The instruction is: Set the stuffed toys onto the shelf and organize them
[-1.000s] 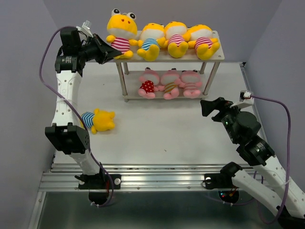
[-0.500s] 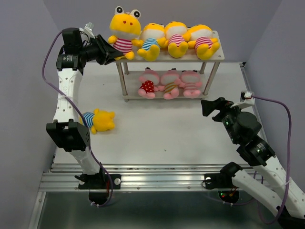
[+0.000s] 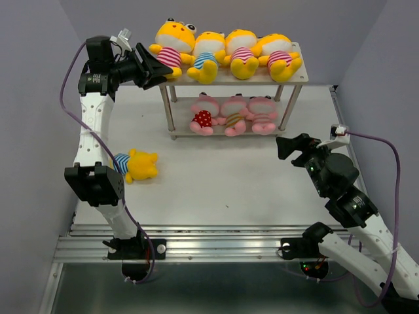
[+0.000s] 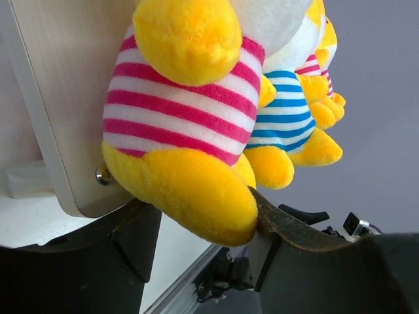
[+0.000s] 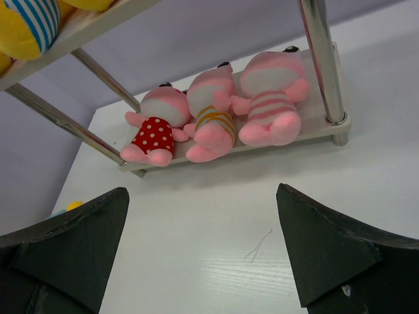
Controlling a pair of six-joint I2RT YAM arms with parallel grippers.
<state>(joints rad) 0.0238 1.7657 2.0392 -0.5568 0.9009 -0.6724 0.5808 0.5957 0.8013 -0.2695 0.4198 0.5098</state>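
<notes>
Several yellow stuffed toys sit in a row on the top board of the shelf, and three pink ones sit on its lower board. The leftmost yellow toy, in a pink-striped shirt, sits at the board's left end. My left gripper is open around its foot. In the left wrist view one finger touches that toy and the other stands apart from it. Another yellow toy in blue stripes lies on the table at the left. My right gripper hangs open and holds nothing, facing the lower board.
The shelf stands at the back of the white table, on thin metal legs. Grey walls close in the left, right and back. A metal rail runs along the near edge by the arm bases.
The left gripper has opened and let go of the pink-striped yellow toy, which has settled lower onto the top board. The right arm has barely moved.
</notes>
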